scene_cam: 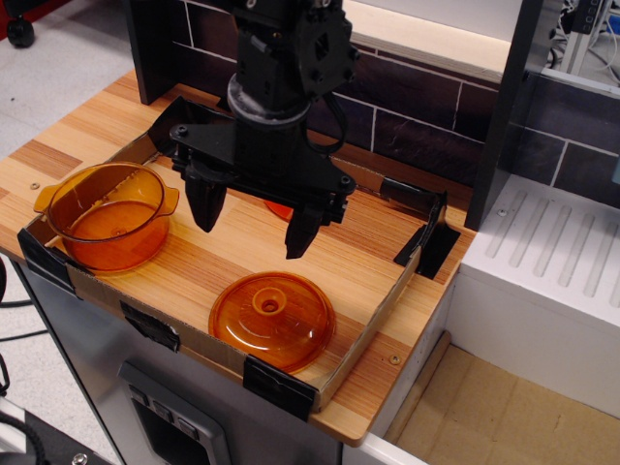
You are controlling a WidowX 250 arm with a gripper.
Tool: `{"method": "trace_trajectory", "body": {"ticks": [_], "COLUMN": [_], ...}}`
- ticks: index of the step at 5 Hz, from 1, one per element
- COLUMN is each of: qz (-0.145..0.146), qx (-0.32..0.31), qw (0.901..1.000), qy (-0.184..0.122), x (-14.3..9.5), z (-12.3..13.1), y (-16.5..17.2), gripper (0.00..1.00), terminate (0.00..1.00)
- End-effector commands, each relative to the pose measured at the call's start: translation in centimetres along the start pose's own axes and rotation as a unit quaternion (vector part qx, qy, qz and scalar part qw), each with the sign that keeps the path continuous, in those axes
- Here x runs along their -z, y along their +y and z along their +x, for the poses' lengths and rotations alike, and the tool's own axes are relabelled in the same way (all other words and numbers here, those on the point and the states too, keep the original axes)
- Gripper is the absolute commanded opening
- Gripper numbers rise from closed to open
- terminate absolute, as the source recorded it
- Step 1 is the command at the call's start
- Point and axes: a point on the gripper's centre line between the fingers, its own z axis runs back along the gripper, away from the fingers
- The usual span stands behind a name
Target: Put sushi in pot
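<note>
The pot [108, 215] is translucent orange with two side handles. It stands upright and empty at the left end of the wooden table. My gripper [254, 221] hangs over the middle of the table, to the right of the pot, with its two black fingers [205, 205] spread wide and nothing between them. A small orange-red bit [280, 209] peeks out under the gripper's body between the fingers. It is probably the sushi, but most of it is hidden.
A flat orange lid [272, 320] with a centre knob lies at the front, below the gripper. A low cardboard rim [378, 325] with black tape corners rings the work area. A dark tiled wall [426, 116] stands behind, and a white drainboard [552, 262] to the right.
</note>
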Motion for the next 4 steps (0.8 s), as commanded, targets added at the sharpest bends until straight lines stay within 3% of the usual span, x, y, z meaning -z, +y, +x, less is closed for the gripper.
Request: {"method": "trace_trajectory", "body": {"ticks": [1,2,3,4], "qz": [0.000,-0.031,-0.064,-0.103], "qx": [0.000,-0.116,-0.199,-0.299], "qw": [1.0000,0.9924,0.9777,0.9487], "qy": [0.000,0.027,0.015,-0.007], "x": [0.0,-1.2,-1.9,-1.5], "z": [0.0,2.2,4.3,6.0], "y": [0.0,0.0,0.9,2.1], "gripper": [1.00,1.00,1.00,1.00], "terminate": [0.00,0.00,0.00,0.00]}}
